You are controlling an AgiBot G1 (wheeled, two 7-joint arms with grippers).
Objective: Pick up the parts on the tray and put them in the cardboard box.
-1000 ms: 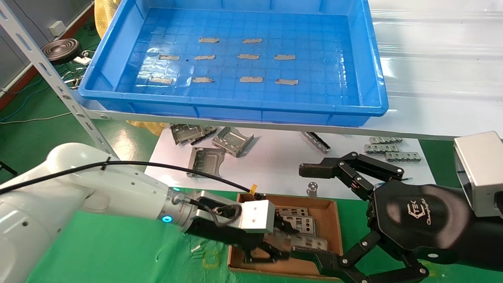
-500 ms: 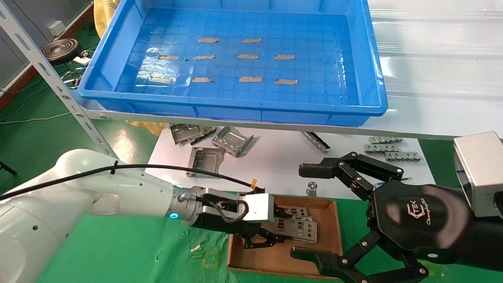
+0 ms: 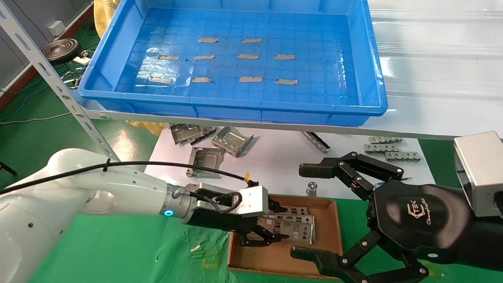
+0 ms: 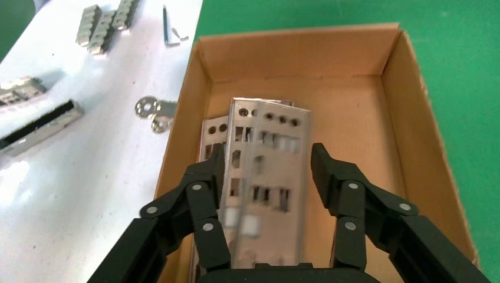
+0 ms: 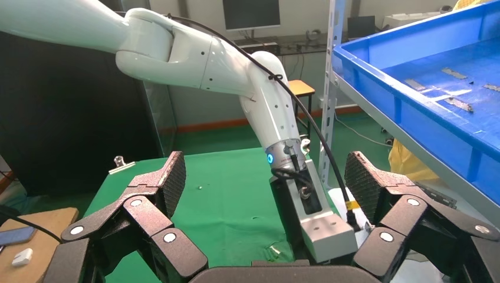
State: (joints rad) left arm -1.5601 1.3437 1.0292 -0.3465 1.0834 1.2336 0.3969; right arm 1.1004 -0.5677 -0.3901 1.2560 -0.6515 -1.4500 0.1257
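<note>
The head view looks forward and down from above, taking in the blue tray [image 3: 232, 59] on its shelf, the cardboard box [image 3: 283, 259] below it and both arms. The left wrist view sits close behind the left gripper [image 4: 268, 177], facing down into the same cardboard box [image 4: 407, 100]. The right wrist view looks out level between the fingers of the right gripper [image 5: 265, 188] at the left arm [image 5: 236, 65] and the tray's [image 5: 413, 100] side

On the white tabletop [image 3: 275, 165], folded grey brackets [image 3: 214, 143] cluster at its left end, a dark narrow strip [image 3: 315, 142] lies mid-right, toothed grey strips [image 3: 391, 149] sit at its right end, and a small round washer [image 3: 312, 186] lies near its front edge.
</note>
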